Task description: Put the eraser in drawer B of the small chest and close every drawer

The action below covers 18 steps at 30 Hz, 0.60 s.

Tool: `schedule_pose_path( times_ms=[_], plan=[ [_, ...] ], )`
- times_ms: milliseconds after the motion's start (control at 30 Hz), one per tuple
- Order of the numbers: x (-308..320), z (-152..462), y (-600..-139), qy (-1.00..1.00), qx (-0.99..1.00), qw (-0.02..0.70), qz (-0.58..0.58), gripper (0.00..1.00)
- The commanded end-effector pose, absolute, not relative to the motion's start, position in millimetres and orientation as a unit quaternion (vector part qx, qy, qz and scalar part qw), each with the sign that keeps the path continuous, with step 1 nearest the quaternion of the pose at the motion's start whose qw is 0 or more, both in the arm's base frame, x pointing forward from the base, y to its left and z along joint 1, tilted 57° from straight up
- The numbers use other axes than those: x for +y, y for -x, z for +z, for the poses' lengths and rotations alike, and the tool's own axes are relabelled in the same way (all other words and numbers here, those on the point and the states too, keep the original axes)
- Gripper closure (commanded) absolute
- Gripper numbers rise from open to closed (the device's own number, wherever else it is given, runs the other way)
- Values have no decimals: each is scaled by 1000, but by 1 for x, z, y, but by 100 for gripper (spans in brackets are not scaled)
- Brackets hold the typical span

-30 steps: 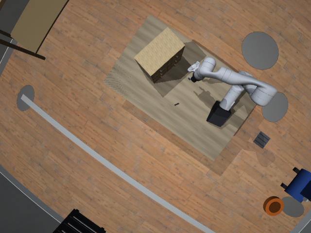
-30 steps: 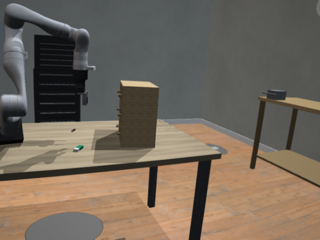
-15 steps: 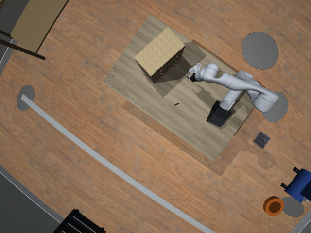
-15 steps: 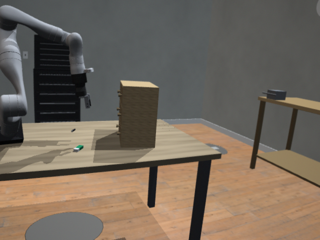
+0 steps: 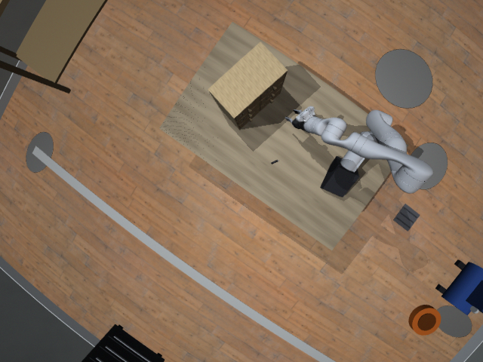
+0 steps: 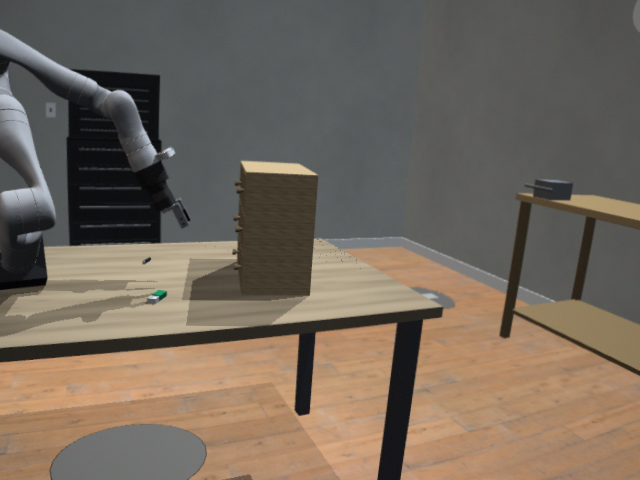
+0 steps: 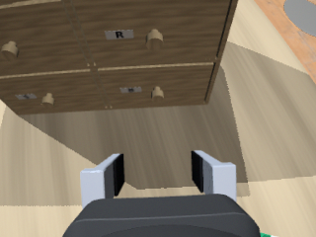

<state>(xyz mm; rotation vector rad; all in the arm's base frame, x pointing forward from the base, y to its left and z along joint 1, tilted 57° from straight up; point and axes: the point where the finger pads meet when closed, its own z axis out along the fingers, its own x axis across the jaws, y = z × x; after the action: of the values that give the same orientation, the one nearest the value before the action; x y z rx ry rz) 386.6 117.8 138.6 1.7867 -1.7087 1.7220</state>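
Observation:
The small wooden chest [image 5: 249, 84] stands on the table, and its drawers all look pushed in. In the wrist view its front fills the top, with a labelled drawer [image 7: 118, 35] and its knob [image 7: 154, 38]; the letter is R. Two lower drawers [image 7: 130, 90] also carry small labels. My gripper [image 6: 181, 217] [image 7: 157, 166] is open and empty, in the air in front of the chest and tilted toward it.
A small dark object [image 5: 275, 161] [image 6: 146, 260] lies on the table away from the chest. The arm's black base [image 5: 339, 176] stands near the table's end. A side table with a grey pot [image 6: 552, 188] stands apart at the right.

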Motion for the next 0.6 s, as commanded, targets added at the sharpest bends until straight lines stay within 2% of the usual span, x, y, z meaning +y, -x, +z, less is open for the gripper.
schedule_pose_path(
  times_ms=[0, 567],
  plan=[
    [111, 136, -390, -594, -534, 37, 600, 0],
    [85, 128, -416, -593, -429, -61, 679, 0]
  ],
)
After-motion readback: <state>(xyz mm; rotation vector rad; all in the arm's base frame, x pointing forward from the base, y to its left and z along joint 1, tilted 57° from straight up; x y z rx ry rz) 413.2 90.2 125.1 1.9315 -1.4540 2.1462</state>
